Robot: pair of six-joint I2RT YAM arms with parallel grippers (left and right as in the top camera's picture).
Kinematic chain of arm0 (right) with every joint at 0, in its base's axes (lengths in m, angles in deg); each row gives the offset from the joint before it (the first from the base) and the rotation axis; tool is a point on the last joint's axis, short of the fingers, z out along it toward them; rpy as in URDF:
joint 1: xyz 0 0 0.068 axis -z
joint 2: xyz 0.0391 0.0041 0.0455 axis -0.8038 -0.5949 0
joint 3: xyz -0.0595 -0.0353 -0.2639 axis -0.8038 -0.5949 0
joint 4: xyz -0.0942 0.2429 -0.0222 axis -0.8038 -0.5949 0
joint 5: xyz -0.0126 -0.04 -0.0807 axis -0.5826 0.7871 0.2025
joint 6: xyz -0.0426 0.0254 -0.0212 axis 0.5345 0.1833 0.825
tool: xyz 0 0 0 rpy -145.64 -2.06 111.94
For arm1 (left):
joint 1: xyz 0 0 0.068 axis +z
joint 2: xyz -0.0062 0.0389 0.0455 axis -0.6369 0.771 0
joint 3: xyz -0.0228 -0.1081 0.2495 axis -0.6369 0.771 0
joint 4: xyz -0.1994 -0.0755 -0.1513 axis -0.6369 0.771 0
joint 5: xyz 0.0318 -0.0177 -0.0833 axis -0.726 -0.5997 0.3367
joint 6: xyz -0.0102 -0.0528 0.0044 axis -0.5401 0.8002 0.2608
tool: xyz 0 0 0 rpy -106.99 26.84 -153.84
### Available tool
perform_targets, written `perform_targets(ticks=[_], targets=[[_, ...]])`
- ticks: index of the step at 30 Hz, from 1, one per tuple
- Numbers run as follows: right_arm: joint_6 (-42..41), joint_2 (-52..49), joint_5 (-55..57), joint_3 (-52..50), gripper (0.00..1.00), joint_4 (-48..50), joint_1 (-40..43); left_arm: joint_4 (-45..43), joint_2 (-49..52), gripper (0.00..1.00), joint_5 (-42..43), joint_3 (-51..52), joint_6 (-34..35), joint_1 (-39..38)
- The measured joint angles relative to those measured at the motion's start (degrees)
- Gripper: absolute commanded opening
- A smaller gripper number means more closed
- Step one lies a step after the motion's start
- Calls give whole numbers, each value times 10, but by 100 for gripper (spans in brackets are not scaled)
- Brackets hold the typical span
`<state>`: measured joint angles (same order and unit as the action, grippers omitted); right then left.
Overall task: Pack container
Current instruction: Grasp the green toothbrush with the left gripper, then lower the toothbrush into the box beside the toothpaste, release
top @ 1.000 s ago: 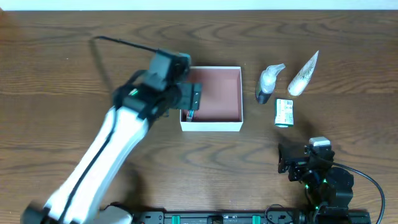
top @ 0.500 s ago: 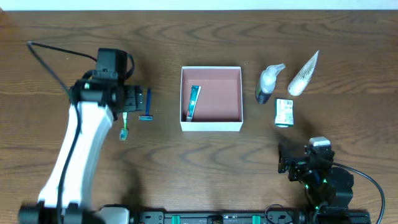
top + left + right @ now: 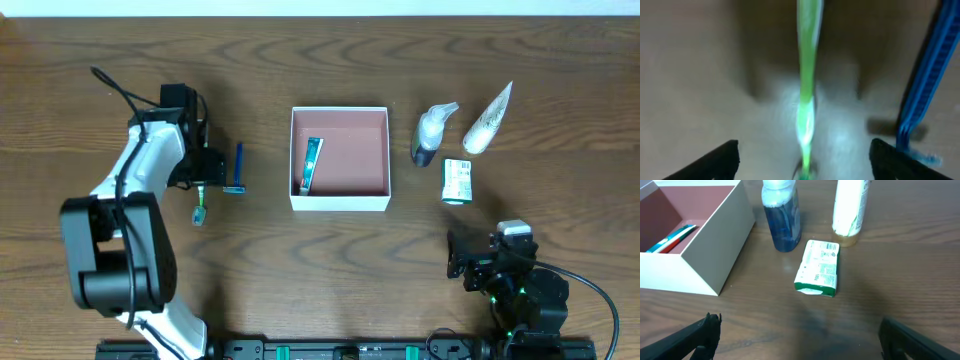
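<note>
Your dark wood-grain table (image 3: 320,60) carried everything. The square shallow box with white cardboard walls and a dull pink-brown inside (image 3: 340,202) sat at its middle, open side up, in reach of both arms; that was the container, and only a teal toothpaste tube (image 3: 313,165) lay in it, along the left wall.

Your white left arm (image 3: 150,165) was bent over the loose items left of the box. Its left gripper (image 3: 205,165) pointed down with the jaws spread wide and nothing between the pads; in the left wrist view, which was blurred, they straddled the thin green toothbrush (image 3: 807,75), which I judged your next pick, lined up lengthwise so the fingers could close across the handle.

The right gripper (image 3: 800,335) waited low near the front edge, jaws likewise released and empty, facing its own share.

- The blue liquid bottle with a pale cap (image 3: 782,220) and the white tapered tube (image 3: 850,205) were just right of the box.
- The small green-and-white packet (image 3: 819,267) lay flat nearest the fingers.

The slim blue razor (image 3: 925,85) lay just beside the toothbrush, apart from it; mind it, since a wide closing finger could nudge it.
</note>
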<state>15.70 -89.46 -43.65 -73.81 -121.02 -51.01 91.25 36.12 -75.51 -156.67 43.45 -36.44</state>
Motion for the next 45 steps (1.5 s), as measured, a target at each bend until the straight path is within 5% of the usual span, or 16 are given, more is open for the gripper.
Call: perform_targets(ticks=[8,12,19,28,35,40,45], targets=[[0,0,0,0,99,0,0,-30,26,68,10,0,-16,0],[0,0,0,0,99,0,0,-31,47,55,13,0,-17,0],[0,0,0,0,99,0,0,-28,50,6,15,-1,-25,0],[0,0,0,0,99,0,0,46,37,6,13,-8,-9,0],[0,0,0,0,99,0,0,94,-114,6,80,-34,21,-13],[0,0,0,0,99,0,0,83,-238,6,146,-49,48,-82],[0,0,0,0,99,0,0,15,-259,6,159,-51,92,-188]])
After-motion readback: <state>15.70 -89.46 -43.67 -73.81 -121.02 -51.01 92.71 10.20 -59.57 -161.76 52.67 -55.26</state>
